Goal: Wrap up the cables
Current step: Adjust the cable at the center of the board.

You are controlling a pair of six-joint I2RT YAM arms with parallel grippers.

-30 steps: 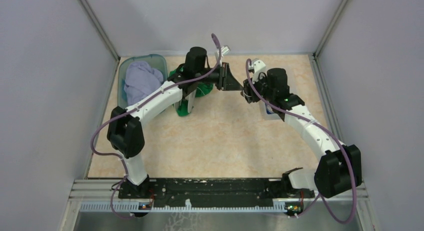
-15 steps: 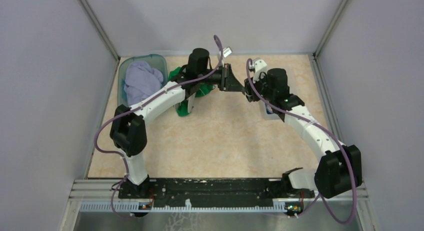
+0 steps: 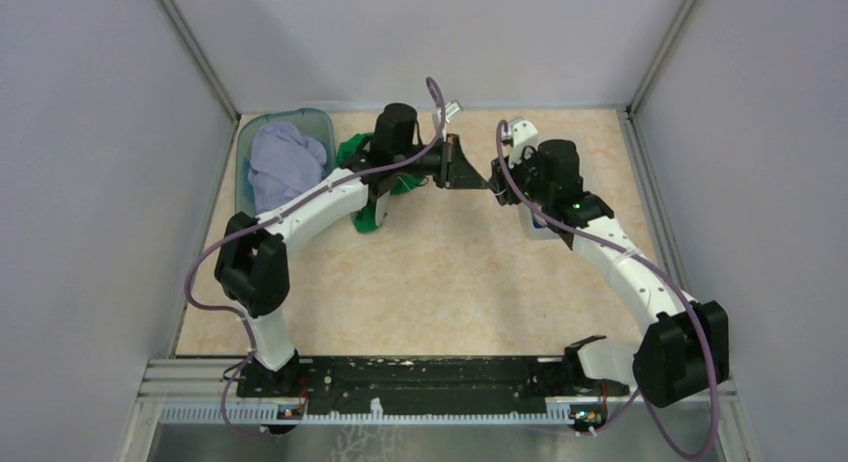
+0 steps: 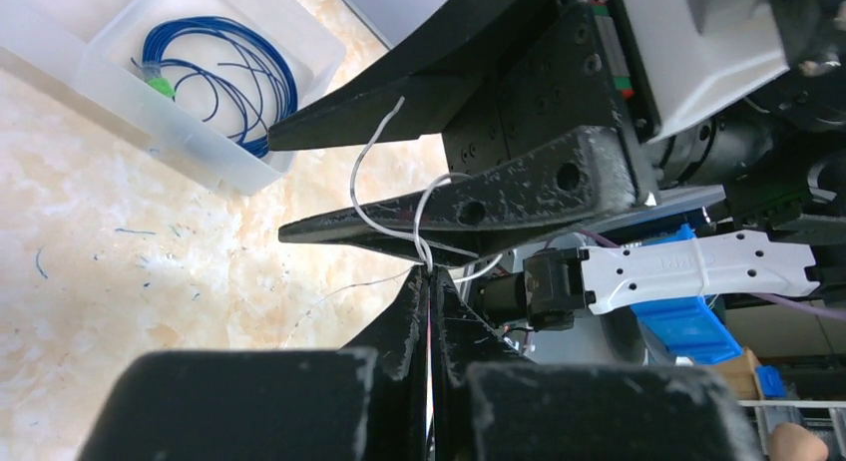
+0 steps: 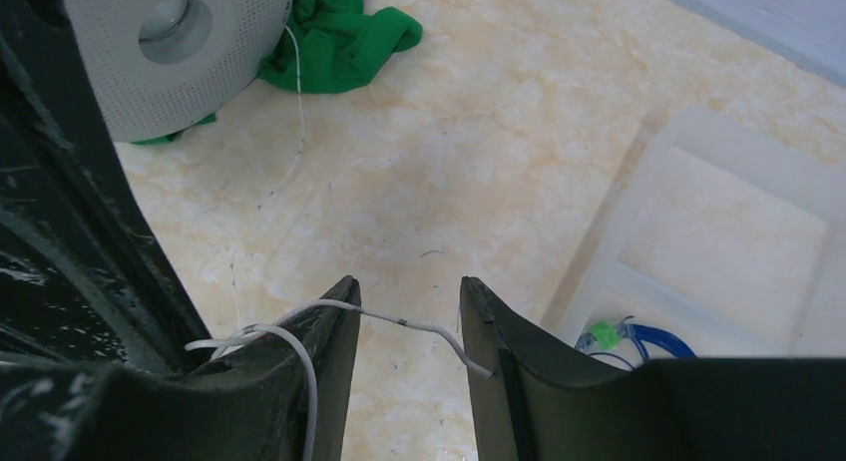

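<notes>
Mid-wrap, the left pincer [image 4: 431, 279] pinches the whitish cable [image 4: 352, 177] draped over the open right pincer [image 5: 404, 301]; another taut turn looks due.

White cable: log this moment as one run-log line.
left gripper: shut on white cable | right gripper: open, cable draped across jaws | blue cable: coiled in clear tray

Soft, even light fell from above onto the table [image 3: 440, 282], leaving only faint, blurred shadows beneath the arms [image 3: 310, 197]. The overhead view was slightly soft, without glare. Above the table, the left gripper [image 4: 430, 281] loomed dark and out of focus, the whitish cable [image 4: 353, 177] read crisp, and the clear bin [image 4: 190, 132] looked nearly washed out.
</notes>
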